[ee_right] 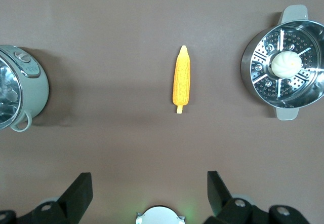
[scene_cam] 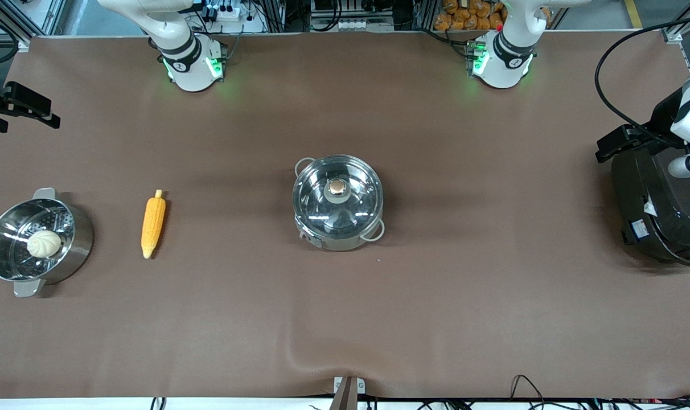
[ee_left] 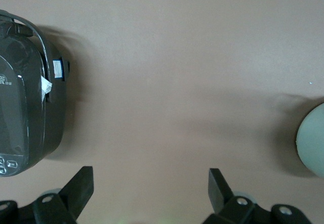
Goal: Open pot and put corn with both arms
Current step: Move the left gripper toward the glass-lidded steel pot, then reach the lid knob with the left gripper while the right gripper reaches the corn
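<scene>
One pot [scene_cam: 337, 203], glass lid [scene_cam: 337, 196] on, sits mid-worktop [scene_cam: 436, 296]. One corn cob [scene_cam: 153, 224] lies between it and the steamer pot [scene_cam: 36, 242] holding one white bun [scene_cam: 44, 244]. A black rice cooker [scene_cam: 661, 210] stands at the left arm's end. Both the left gripper [ee_left: 151, 188] and right gripper [ee_right: 150, 189] hang wide open, empty.

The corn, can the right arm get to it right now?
Probably yes. The corn lies alone on bare table, nothing on or against it, and the open right gripper hangs above with a free path down.

One corn [scene_cam: 153, 219], one bun [scene_cam: 44, 243] (two pots).
</scene>
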